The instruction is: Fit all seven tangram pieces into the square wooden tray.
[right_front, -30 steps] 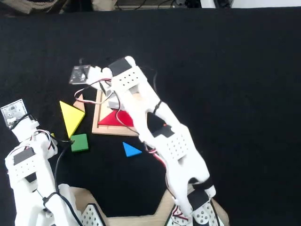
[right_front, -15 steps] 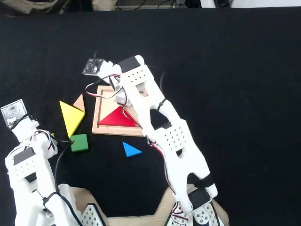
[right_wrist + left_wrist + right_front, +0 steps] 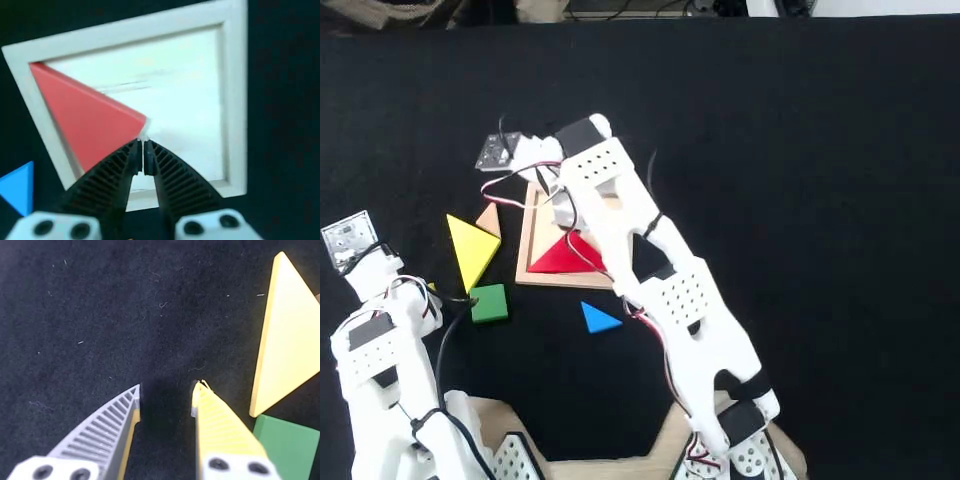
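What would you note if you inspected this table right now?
Surface: black cloth, flat over the table.
Job's things: wooden tray holds a red triangle; outside it lie a yellow triangle, a green square, a blue triangle and a tan triangle beside the tray.
Clutter: nothing seen.
Grippers: left gripper open above bare cloth near the yellow triangle; right gripper shut over the tray, tips at the red triangle's corner.
Cables: red and white wires loop off the right arm's wrist; a black cable runs along the left arm.
Surroundings: dim objects beyond the far edge, too unclear to name.
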